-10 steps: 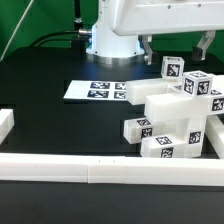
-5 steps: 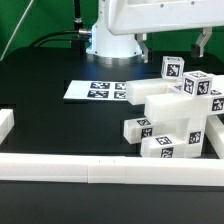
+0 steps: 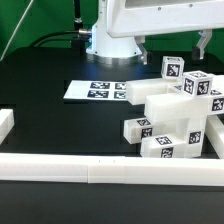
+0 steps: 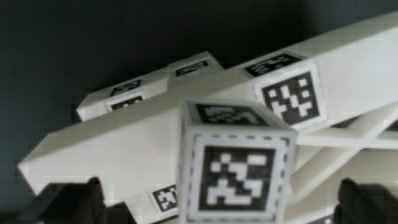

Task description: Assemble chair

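Pincer (image 3: 143, 44) spread wide, empty, above the worktop (image 3: 60, 125). Chair (image 3: 175, 112) parts piled at about 5 o'clock below it in exterior view; long bars run 8-to-2 in wrist view.

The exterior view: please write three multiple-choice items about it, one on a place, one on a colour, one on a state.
1. Where does the marker board lie?
A. toward the exterior view's left of the chair parts
B. on top of them
C. in the hand

2. What colour is the table?
A. white
B. black
C. green

3. How is the hand?
A. shut on a leg
B. open, holding nothing
C. resting on the board

Answers: 1 A, it lies flat beside the pile. 2 B, the surface is dark. 3 B, its fingers hang apart above the parts.
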### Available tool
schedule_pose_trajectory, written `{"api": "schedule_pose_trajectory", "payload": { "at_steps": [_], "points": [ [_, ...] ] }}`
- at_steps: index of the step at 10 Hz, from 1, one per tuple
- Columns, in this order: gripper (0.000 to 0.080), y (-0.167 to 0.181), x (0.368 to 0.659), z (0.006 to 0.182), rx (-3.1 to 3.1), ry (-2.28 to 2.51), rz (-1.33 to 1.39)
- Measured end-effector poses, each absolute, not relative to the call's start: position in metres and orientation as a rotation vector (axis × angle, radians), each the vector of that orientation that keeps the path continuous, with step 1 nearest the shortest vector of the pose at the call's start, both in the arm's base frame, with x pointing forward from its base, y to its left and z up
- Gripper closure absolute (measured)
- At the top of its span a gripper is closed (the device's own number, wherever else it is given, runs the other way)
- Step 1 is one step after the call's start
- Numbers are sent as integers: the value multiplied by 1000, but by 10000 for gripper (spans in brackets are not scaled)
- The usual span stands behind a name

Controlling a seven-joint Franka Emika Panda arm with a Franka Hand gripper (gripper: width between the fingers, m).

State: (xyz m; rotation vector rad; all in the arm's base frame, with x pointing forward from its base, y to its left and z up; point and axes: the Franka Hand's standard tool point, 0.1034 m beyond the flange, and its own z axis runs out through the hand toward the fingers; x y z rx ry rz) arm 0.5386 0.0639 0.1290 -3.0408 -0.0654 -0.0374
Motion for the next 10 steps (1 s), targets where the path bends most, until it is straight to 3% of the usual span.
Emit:
{"api": "schedule_pose_trajectory", "payload": {
  "at_steps": [4,6,7,8,10],
  "points": [
    [151,67,531,117,-3097,-221,-3],
    [434,68,529,113,-3120,-313,10],
    [434,67,529,112,-3121,-320,11],
    [534,66,530,113,-3120,-327,10],
    [534,66,530,112,-3119,-324,11]
  ]
}}
